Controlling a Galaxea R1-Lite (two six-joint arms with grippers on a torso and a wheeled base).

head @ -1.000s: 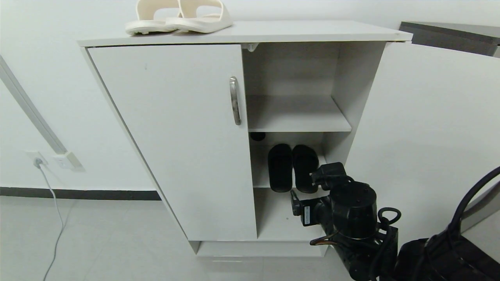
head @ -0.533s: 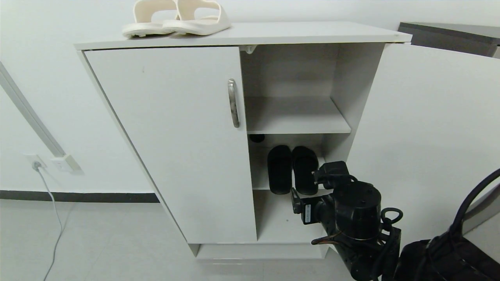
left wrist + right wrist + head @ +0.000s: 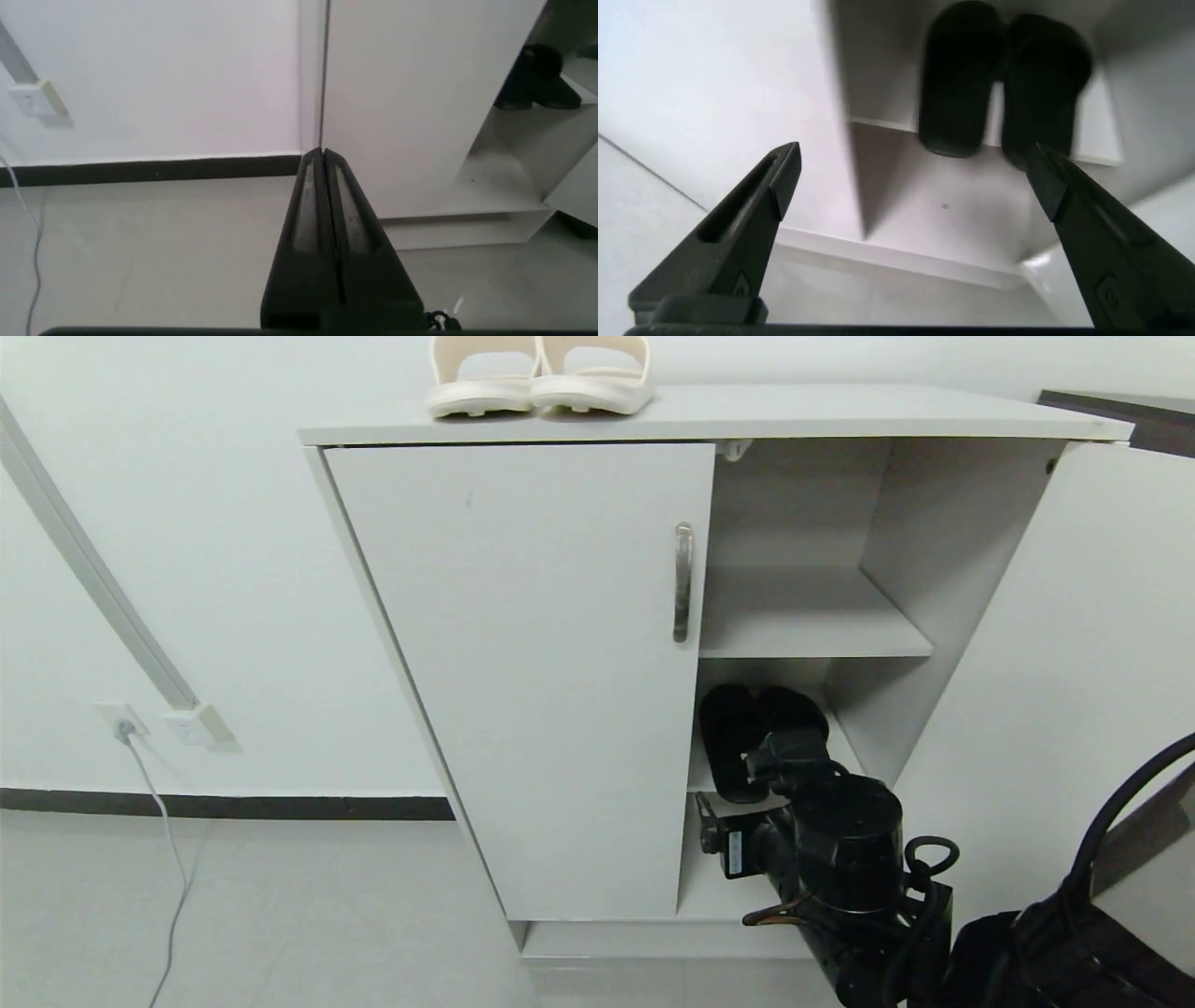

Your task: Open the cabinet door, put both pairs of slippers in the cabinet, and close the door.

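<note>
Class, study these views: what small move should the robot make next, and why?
Probably keep the right tool low by the black slippers inside the cabinet. The black slippers already lie on a shelf inside, the right tool is open and empty, though the cream pair is not yet inside.

No writing is coming through legibly on the cabinet [image 3: 840, 415] or on anything around it. A small white sticker [image 3: 735, 852] is sitting on the wrist of the right arm [image 3: 845, 840], and its dark print is showing too small to read.
</note>
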